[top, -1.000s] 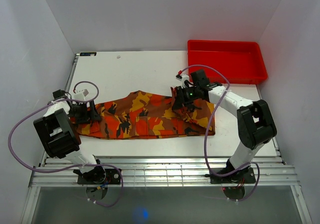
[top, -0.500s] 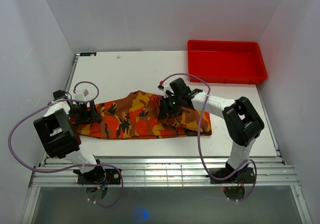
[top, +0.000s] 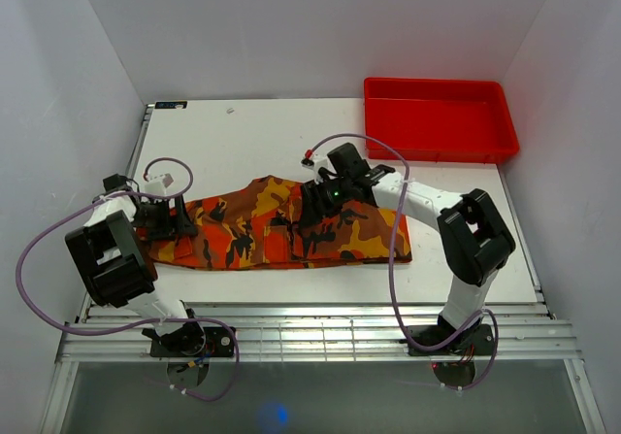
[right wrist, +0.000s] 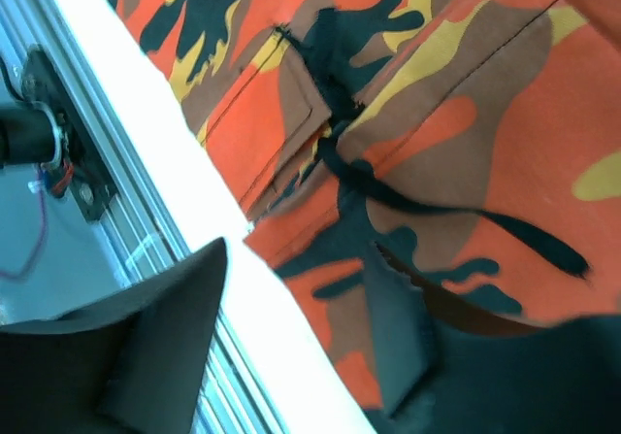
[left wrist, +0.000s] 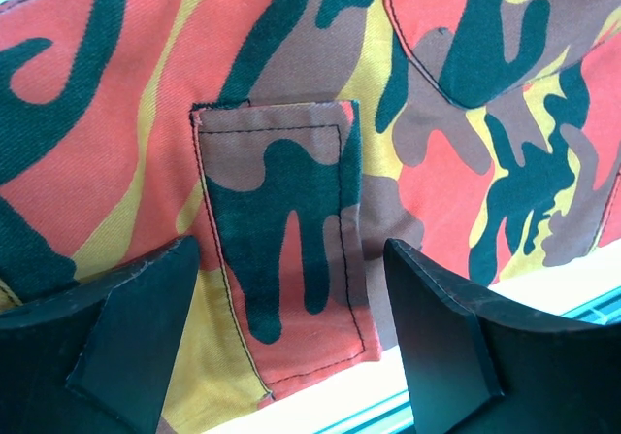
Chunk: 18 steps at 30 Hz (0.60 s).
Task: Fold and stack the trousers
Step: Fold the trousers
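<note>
Sprawling lengthwise along the near half of the table, the trousers lie flat between your two arms, well clear of the red tray at the far right corner. Your left gripper sits at the left end of the cloth, its jaws spread wide. In the left wrist view both fingers stand apart above the fabric, and a stitched pocket flap shows in the gap between them, unpinched. The near edge of the cloth and a strip of white table run just below it. Your right gripper hovers low over the middle of the trousers, the arm reaching in from the right, its cable looping above. Its jaws are parted too. The right wrist view shows daylight between the fingers, with camouflage cloth, bare table and the metal rail at the table's front edge visible through the gap, and nothing clamped. A black strap trails loose across the fabric there, beside a seamed pocket. From above, the right stretch of the trousers looks doubled over, though the fold line is hard to make out in the busy print.
</note>
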Each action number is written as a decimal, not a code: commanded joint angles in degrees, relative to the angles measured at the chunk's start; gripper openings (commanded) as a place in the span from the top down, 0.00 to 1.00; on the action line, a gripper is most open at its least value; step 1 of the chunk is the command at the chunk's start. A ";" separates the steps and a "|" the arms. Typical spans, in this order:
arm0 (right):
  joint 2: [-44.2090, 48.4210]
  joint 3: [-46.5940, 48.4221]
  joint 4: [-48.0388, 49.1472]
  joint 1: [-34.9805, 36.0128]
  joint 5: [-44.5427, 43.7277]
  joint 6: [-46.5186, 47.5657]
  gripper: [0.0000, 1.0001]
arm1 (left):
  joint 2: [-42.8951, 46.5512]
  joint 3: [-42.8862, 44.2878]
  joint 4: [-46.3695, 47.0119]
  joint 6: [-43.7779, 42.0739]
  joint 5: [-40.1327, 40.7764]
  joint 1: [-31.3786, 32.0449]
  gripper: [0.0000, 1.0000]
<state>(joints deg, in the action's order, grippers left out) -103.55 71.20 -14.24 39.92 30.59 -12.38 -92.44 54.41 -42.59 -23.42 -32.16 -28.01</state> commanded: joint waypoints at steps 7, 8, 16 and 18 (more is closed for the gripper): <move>9.24 -2.19 -16.51 -11.17 -0.52 19.21 0.56 | 7.62 6.40 -9.25 -6.46 -7.03 1.98 0.12; 9.85 -3.51 -17.22 -12.66 -1.66 20.11 0.56 | 8.50 6.76 -9.53 -7.16 -7.38 2.60 0.12; 15.66 -11.34 -24.24 -35.51 1.82 30.11 0.58 | 9.39 7.72 -12.95 -8.57 -12.20 4.63 0.14; 14.44 -11.70 -26.53 -37.80 8.94 32.76 0.61 | 8.25 8.08 -13.40 -8.40 -14.32 4.81 0.16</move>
<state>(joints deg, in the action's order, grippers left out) -90.54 59.96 -34.87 3.97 30.30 12.99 -83.55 60.93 -53.25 -30.28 -40.32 -23.27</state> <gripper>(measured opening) 0.406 0.849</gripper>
